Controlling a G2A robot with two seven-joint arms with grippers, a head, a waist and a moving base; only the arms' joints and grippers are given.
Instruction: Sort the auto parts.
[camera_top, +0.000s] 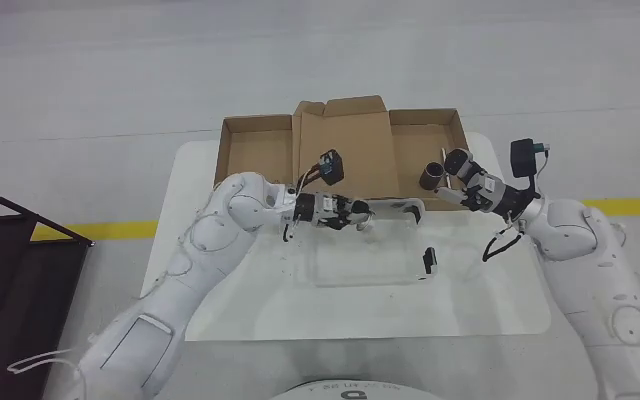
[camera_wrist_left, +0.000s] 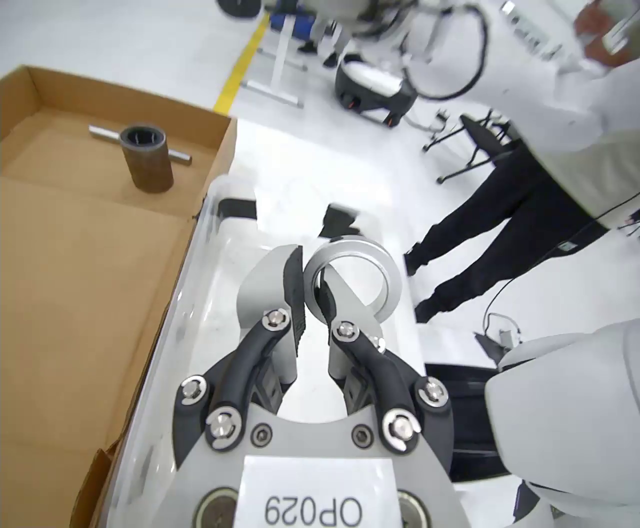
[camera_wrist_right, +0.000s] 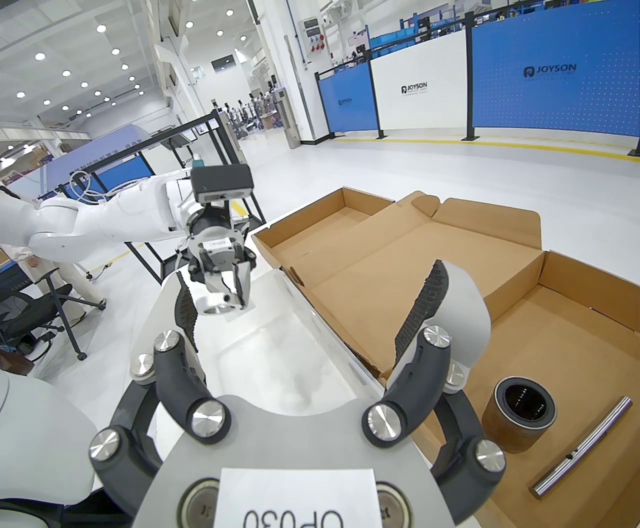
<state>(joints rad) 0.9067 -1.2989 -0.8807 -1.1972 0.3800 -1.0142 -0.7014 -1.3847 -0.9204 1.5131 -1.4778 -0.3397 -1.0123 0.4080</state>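
My left gripper (camera_wrist_left: 311, 270) is shut on the rim of a silver metal ring (camera_wrist_left: 352, 272), held over the far end of a clear plastic tray (camera_wrist_left: 200, 300). From above, this gripper (camera_top: 360, 212) hangs at the tray's back edge, close to the cardboard box (camera_top: 345, 140). My right gripper (camera_wrist_right: 312, 295) is open and holds nothing; it hovers over the box's right compartment (camera_top: 447, 185). On that compartment's floor stand a dark cylindrical bushing (camera_wrist_right: 522, 412) and a steel rod (camera_wrist_right: 582, 450). The bushing (camera_wrist_left: 147, 160) and the rod (camera_wrist_left: 102, 132) also appear past my left gripper.
The box has two open compartments along the table's back. A small black part (camera_top: 428, 260) sits at the tray's right edge. The white table (camera_top: 230, 300) has bare room left of and in front of the tray (camera_top: 340, 265).
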